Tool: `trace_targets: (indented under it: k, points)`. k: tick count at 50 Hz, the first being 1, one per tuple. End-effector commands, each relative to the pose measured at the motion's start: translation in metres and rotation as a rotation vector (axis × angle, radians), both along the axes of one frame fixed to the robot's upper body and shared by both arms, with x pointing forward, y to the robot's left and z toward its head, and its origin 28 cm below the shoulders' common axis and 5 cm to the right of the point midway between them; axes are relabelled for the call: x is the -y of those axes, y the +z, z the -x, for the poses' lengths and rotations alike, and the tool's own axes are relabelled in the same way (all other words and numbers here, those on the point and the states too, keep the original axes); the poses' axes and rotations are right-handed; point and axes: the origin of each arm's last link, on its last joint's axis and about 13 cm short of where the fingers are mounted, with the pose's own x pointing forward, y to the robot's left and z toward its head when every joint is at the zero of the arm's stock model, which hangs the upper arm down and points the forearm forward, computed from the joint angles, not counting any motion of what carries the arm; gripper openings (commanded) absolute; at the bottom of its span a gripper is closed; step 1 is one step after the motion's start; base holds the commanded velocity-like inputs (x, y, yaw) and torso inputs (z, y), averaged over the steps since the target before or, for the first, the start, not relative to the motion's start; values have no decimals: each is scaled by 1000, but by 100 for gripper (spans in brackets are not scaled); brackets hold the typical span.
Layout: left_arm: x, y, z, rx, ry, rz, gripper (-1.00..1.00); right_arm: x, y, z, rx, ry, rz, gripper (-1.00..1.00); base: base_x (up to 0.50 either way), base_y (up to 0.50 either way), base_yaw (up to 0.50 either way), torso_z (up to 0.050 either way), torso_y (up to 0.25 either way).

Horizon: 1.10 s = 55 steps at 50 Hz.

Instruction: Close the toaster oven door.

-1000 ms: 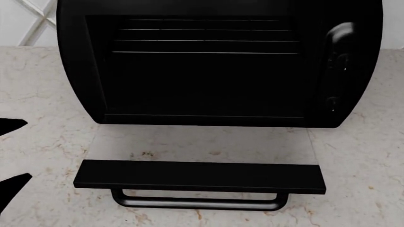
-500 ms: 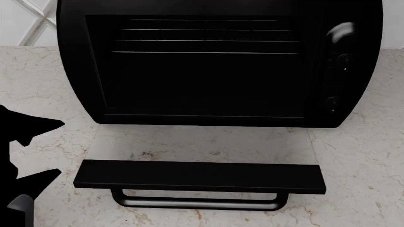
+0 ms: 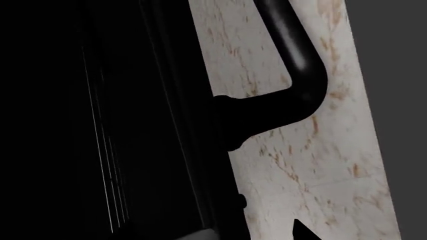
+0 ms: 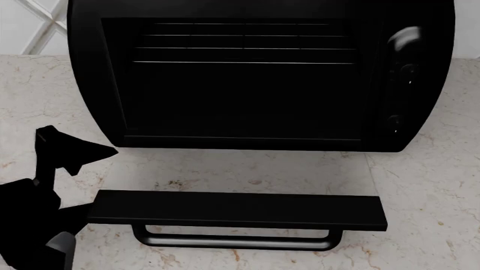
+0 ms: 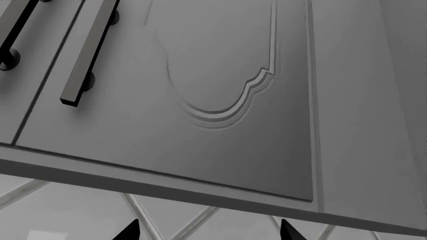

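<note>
The glossy black toaster oven (image 4: 240, 90) stands at the back of the counter, with wire rack lines inside and knobs (image 4: 401, 73) down its right strip. The toaster oven door (image 4: 240, 171) hangs open above the counter, its black edge strip (image 4: 236, 209) and U-shaped bar handle (image 4: 236, 242) toward me. My left gripper (image 4: 101, 180) is open and empty just left of the door's left end. In the left wrist view the handle (image 3: 303, 75) bends close ahead, and one fingertip (image 3: 300, 231) shows. My right gripper (image 5: 208, 232) is open and empty, out of the head view.
The marble counter (image 4: 420, 185) runs to both sides of the oven. A white tiled wall (image 4: 37, 22) is behind at the left. The right wrist view faces a grey cabinet door (image 5: 220, 75) with dark bar pulls (image 5: 87, 55).
My left gripper has come in from the left edge of the head view toward the door's left end, still open. The door and oven have not moved.
</note>
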Motion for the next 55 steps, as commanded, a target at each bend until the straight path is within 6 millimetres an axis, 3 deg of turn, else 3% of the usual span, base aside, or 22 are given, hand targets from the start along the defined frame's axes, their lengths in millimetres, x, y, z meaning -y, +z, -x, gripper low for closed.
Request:
trace_targets:
  k: [1,19,26,38,55]
  points:
    - [13,1,0,16,-60,54,100,0,3,2,6,2,-3,100,0,0,0,0,0]
    - [27,-28,7,136,-44,456,100,2,0,6,8,-7,-14,100,0,0,0,0,0]
    - [36,-25,12,236,-94,574,100,2,0,7,10,-8,-14,100,0,0,0,0,1]
    - [37,-31,17,303,1,684,100,1,2,7,14,-5,-11,100,0,-1,-4,0,1]
    - [47,-35,35,276,226,1021,100,1,7,11,30,-6,-10,100,0,-1,-2,0,3]
